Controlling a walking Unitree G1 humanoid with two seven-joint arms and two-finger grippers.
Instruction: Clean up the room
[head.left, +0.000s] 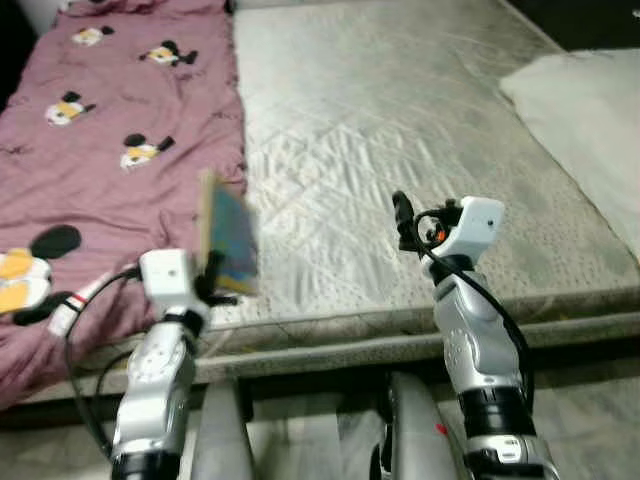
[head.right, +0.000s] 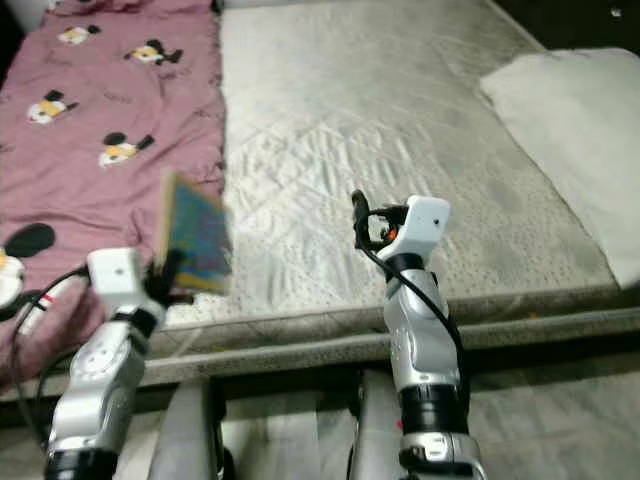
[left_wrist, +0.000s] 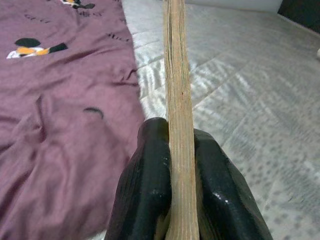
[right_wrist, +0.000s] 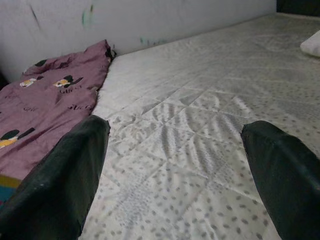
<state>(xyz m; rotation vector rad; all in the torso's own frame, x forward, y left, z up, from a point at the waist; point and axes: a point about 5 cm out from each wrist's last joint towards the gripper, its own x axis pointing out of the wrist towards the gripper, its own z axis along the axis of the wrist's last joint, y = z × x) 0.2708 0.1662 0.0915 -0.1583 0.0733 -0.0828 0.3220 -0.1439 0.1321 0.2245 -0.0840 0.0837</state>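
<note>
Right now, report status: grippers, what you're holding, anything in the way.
Left gripper shut on a thin book, held upright over the bed edge. Right gripper open, over the bare mattress. Maroon blanket to the left, white pillow to the right.

Across the frame's upper half, a mattress (head.left: 400, 130). On its left part, a blanket (head.left: 110, 150); at the upper right edge, a pillow (head.left: 590, 120). Lower left, over the mattress's near edge, an upright book (head.left: 228, 235); lower centre, floor (head.left: 310, 440).
</note>
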